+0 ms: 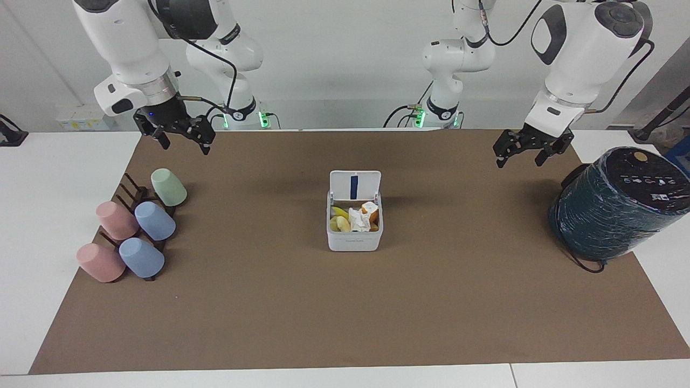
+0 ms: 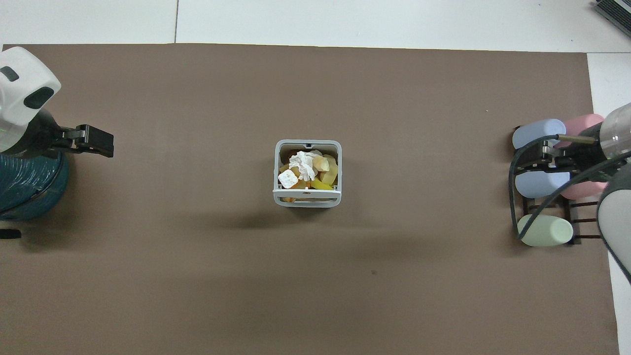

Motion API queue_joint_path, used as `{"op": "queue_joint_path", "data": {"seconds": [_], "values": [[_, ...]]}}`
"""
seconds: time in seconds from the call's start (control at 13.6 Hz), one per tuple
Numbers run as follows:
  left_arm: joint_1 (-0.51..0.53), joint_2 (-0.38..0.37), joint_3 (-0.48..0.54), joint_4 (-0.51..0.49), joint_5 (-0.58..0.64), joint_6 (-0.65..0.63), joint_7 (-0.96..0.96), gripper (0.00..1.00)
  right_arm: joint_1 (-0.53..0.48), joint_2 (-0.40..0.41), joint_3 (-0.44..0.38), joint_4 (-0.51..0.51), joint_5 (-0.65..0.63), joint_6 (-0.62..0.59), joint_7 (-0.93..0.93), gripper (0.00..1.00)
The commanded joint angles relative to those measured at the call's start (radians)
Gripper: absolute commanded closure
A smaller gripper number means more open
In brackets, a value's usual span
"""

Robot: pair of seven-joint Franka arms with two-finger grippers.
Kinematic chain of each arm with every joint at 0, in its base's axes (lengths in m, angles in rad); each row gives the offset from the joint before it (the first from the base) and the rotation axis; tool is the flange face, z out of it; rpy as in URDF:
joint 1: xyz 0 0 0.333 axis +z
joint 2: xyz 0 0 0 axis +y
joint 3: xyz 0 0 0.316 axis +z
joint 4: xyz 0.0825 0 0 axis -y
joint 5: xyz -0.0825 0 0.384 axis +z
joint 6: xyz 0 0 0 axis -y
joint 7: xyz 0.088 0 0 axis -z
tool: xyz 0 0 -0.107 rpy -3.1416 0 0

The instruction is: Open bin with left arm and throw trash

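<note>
the bin (image 1: 354,226) sat on the brown mat (image 1: 431,302) midway between the two ends of the table, its hinged lid (image 1: 354,186) standing open on the side nearer the robots, a blue strip on its inner face. the trash (image 1: 356,218) lay inside: a crumpled white tissue (image 2: 304,162), yellowish bits and an orange chunk with a white end (image 1: 370,209); what lay underneath was hidden. the left gripper (image 1: 527,153) hung over the mat near the dark teal wrapped cylinder (image 1: 614,207), fingers spread and holding nothing; in the overhead view the cylinder was cut off by the frame edge. the right gripper (image 1: 179,141) hung over the mat's edge near the pastel cups (image 1: 135,231), fingers apart and bare; from overhead the arm partly covered the cups.
</note>
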Motion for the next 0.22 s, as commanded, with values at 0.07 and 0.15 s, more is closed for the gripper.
{"op": "queue_joint_path", "data": {"seconds": [0.07,0.15], "values": [[-0.001,-0.036,0.005,-0.041,-0.008,0.011,0.005,0.00,0.005,-0.006,-0.010,-0.009,0.008,-0.008,-0.029,0.00],[-0.001,-0.036,0.005,-0.041,-0.008,0.011,0.005,0.00,0.007,-0.006,-0.010,-0.009,0.008,-0.005,-0.023,0.00]]}}
